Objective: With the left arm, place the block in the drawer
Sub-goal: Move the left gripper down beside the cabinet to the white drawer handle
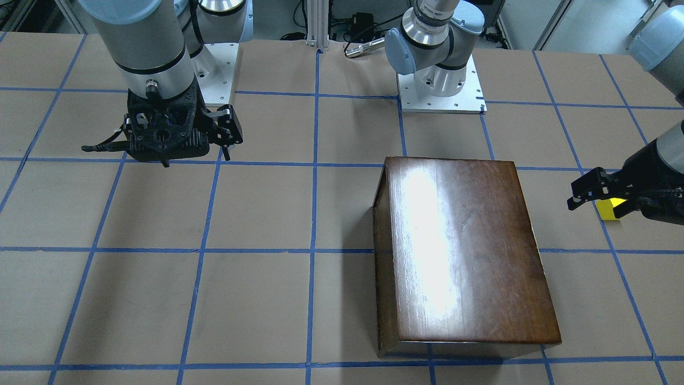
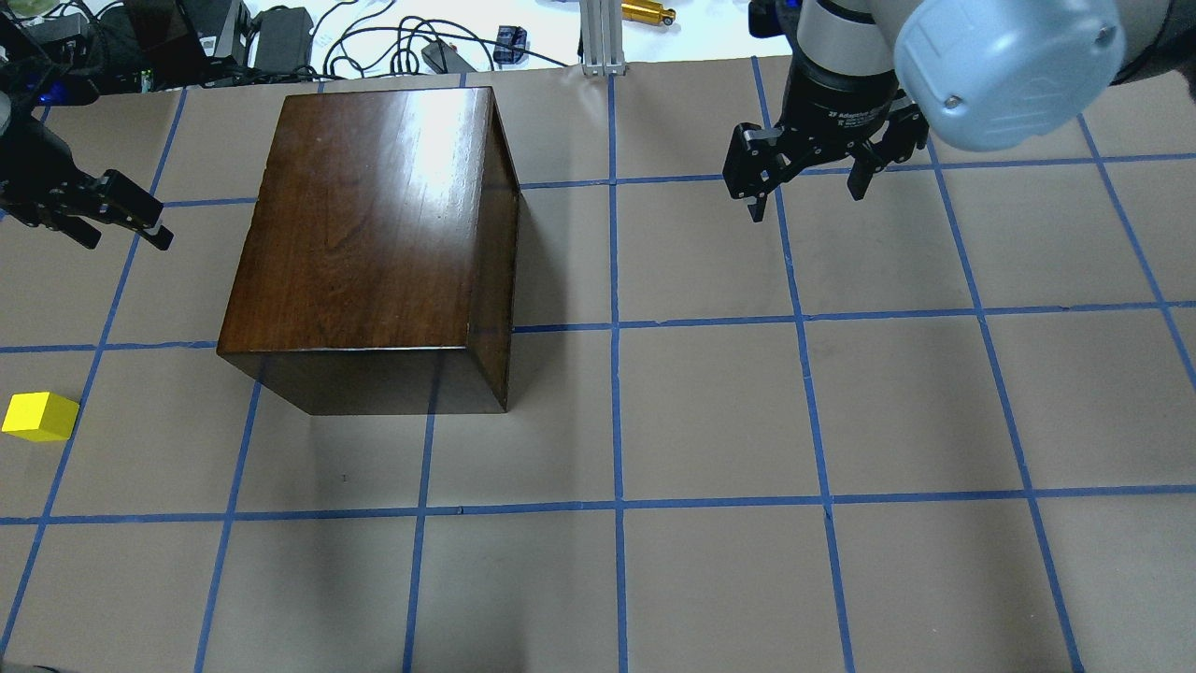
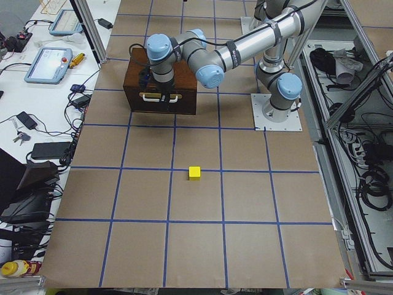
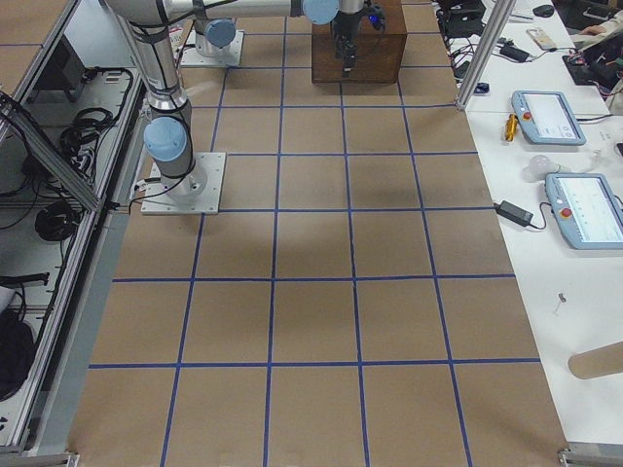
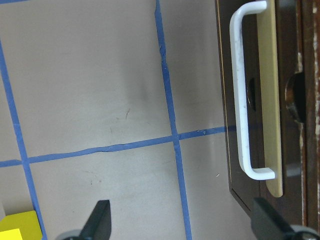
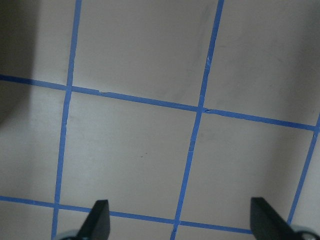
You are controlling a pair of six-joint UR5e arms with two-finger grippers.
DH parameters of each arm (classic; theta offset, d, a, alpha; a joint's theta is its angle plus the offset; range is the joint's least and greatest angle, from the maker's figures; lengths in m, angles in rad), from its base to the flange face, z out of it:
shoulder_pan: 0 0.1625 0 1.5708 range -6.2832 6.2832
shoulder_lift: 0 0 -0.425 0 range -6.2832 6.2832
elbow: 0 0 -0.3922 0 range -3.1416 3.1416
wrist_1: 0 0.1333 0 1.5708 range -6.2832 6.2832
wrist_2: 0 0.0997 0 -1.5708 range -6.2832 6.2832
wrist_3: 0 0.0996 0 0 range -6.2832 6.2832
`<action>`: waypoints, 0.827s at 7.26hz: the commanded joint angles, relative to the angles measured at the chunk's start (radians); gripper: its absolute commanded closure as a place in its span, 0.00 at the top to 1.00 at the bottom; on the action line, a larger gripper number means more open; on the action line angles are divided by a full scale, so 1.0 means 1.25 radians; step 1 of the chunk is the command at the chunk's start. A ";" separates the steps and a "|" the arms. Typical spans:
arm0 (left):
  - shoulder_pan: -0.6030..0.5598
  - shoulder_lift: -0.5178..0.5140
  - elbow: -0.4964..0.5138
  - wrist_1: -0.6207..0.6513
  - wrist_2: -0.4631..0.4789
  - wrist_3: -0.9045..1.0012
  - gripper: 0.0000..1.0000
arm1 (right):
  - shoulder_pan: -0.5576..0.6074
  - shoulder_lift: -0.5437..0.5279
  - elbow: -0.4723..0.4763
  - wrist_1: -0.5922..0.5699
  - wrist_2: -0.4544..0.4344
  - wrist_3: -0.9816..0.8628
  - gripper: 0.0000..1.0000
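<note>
The yellow block (image 2: 39,416) lies on the table at the cabinet's right in the front view (image 1: 609,209) and at the lower left corner of the left wrist view (image 5: 17,227). The dark-brown cabinet (image 2: 374,234) stands with its drawer (image 5: 290,60) shut; a white pull (image 5: 246,100) sits on a brass plate. My left gripper (image 2: 131,236) hovers open and empty beside the drawer face, apart from the block. My right gripper (image 2: 805,198) hangs open and empty over bare table far to the right.
The table is brown paper with a blue tape grid (image 2: 614,327). Cables and power bricks (image 2: 280,37) lie past the far edge. Teach pendants (image 4: 550,117) rest on a side bench. The arm base plates (image 1: 441,93) stand on the robot's side.
</note>
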 commanded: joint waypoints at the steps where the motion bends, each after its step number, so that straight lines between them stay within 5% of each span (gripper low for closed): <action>1: 0.002 -0.037 -0.033 0.027 -0.113 0.004 1.00 | 0.000 0.000 0.000 0.000 0.000 0.001 1.00; 6: 0.002 -0.106 -0.053 0.069 -0.180 0.003 1.00 | 0.000 0.000 0.000 0.000 0.000 0.000 1.00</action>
